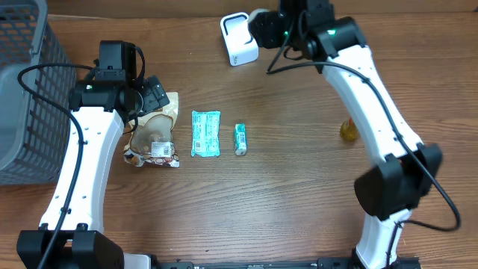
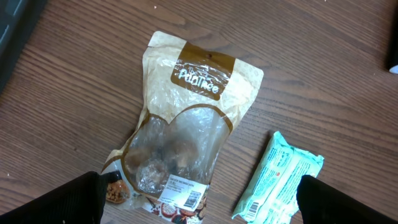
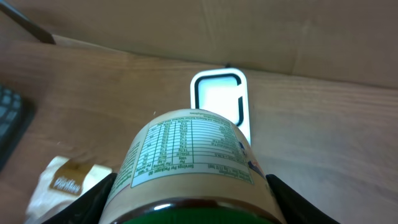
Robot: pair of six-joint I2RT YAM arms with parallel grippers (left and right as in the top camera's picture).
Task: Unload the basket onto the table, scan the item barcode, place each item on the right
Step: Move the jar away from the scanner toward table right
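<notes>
R gripper (image 1: pixel 266 28): clamped on jar (image 3: pixel 193 163), fingers (image 3: pixel 93 200) either side of it.
Jar: held off table (image 1: pixel 299 209), just in front of white scanner (image 3: pixel 221 99); printed nutrition label faces wrist cam, green band at bottom edge of view.
Scanner: near far edge of table, pale window showing.
L gripper (image 1: pixel 151 96): jaws wide apart, nothing between, hovering over snack bag (image 2: pixel 186 124).
Snack bag: flat on table, barcode sticker at near end.
Teal packet (image 1: pixel 205 133): flat, just R of bag.
Small tube (image 1: pixel 240 139): near packet, not touching.
Basket (image 1: pixel 22 97): far L.
Yellow item (image 1: pixel 348 131): beside R arm, too small to ID.
</notes>
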